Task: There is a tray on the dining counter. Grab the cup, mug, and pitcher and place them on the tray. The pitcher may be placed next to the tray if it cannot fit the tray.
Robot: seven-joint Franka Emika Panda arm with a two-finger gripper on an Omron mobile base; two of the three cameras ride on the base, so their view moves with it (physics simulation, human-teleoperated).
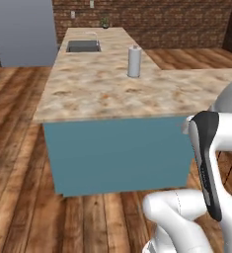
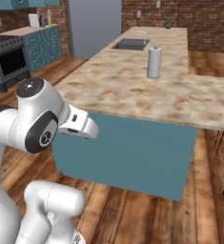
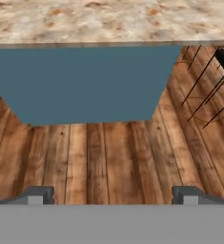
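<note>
The dining counter (image 1: 112,86) has a beige marbled stone top and a teal-blue side panel (image 3: 85,81); it stretches away in front of me (image 2: 132,90). My gripper (image 3: 113,195) is open, its two dark fingertips (image 3: 37,195) far apart, with nothing between them. It points at the wooden floor in front of the counter's side. The arm is folded low in front of the counter (image 2: 42,124). The tray, the cup, the mug and the pitcher are out of view.
A grey paper towel roll (image 1: 134,62) stands on the counter, with a sink (image 1: 83,46) beyond it. Black bar stool legs (image 3: 208,86) stand at the counter's right. A grey panel (image 2: 94,24) and a stove (image 2: 8,62) stand at the back left.
</note>
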